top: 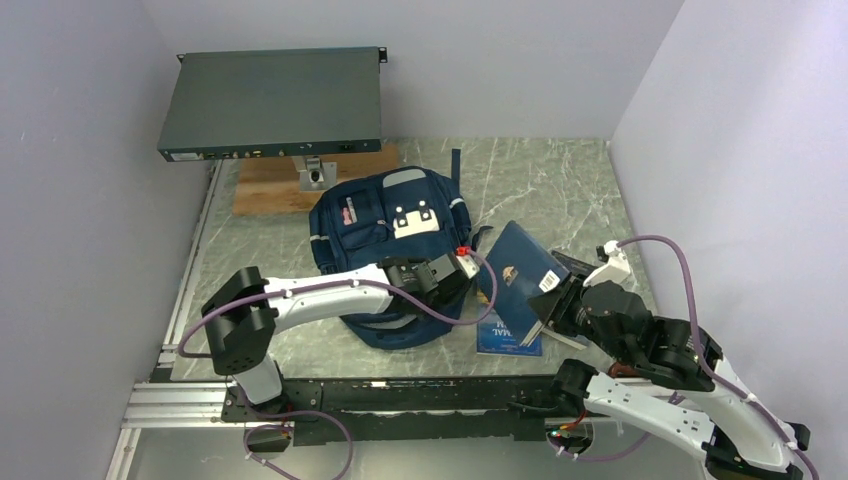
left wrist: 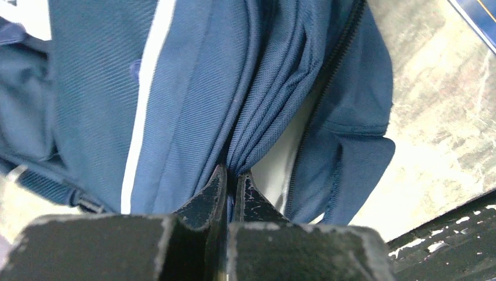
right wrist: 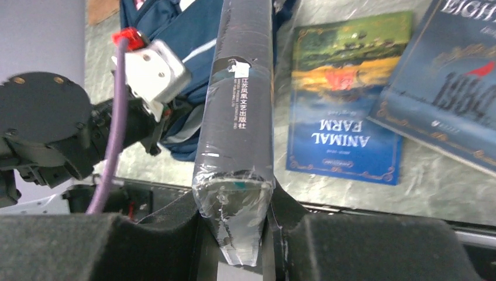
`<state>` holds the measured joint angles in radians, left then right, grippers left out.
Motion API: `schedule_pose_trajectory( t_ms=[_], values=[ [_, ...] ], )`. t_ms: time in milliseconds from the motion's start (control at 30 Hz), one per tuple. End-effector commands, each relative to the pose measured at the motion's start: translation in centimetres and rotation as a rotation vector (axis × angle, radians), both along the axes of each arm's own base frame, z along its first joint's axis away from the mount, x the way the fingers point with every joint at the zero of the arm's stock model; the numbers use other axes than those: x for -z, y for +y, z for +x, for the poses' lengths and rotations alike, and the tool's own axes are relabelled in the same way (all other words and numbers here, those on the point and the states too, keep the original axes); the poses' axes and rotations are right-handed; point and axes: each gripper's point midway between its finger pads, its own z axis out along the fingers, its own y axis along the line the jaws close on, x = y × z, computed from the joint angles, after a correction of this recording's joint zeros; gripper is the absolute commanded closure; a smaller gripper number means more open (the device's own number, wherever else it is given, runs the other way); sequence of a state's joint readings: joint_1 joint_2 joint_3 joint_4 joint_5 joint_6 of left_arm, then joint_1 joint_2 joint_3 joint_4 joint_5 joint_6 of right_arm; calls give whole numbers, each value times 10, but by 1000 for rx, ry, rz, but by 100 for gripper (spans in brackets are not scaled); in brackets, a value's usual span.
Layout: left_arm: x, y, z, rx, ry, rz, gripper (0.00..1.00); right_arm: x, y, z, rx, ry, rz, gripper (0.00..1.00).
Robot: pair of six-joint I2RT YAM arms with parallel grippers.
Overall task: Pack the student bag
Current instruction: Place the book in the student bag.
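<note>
1. the bag (top: 385,225) is lying flat in the middle of the table (top: 560,180), front pocket facing up, with its near edge under the left arm.
2. the left gripper (left wrist: 232,175) is clenching a fold of the bag's cloth close beside the zipper (left wrist: 336,58). its jaws are pressing together on the fabric, and a pale strip is showing in the gap next to them.
3. the right gripper (right wrist: 235,202) is grasping a shrink-wrapped book (right wrist: 237,105) by one end, holding it off the table just right of the bag. two more books are lying below it, animal farm (right wrist: 345,117) and a second title (right wrist: 450,82) overlapping it.
4. judging by its creases, the bag is acting as soft, limp cloth, likely sagging shut wherever nothing is holding it. the hem by the zipper is looking like the best place to grip, pulling up and away so the mouth is gaping for the book.
5. the bag is probably light, so it may be sliding on the smooth table while the book is pushing in.
</note>
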<state>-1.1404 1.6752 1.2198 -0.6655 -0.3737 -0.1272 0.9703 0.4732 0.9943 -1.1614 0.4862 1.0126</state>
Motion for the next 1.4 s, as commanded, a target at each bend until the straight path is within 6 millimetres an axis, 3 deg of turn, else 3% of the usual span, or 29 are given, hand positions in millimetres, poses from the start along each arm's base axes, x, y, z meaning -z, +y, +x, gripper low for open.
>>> schedule_pose_trajectory(
  t_ms=[0, 167, 300, 533, 633, 733, 900, 1133, 1367],
  values=[
    [-91, 16, 36, -172, -241, -80, 100, -43, 39, -2, -49, -24, 323, 100],
    [-156, 24, 50, -255, -370, -168, 100, -37, 63, -24, -128, 113, 471, 100],
    [-192, 19, 52, -264, -394, -234, 100, -40, 90, -33, -210, 166, 629, 100],
    [-239, 6, 45, -196, -392, -392, 100, -52, 140, -11, -258, 136, 932, 100],
    [-249, -1, 37, -153, -356, -439, 100, -56, 153, 4, -241, 105, 974, 100],
    [-251, -6, 32, -125, -331, -460, 100, -62, 149, 22, -160, 48, 976, 100],
    [-263, -17, 17, -65, -270, -562, 100, -57, 142, 56, -61, -7, 1019, 100],
    [-294, -26, -1, -9, -229, -703, 100, -44, 144, 100, -35, -76, 1090, 100],
    [-289, -41, -7, 26, -172, -723, 100, -41, 170, 133, -85, -151, 1012, 100]
  ],
)
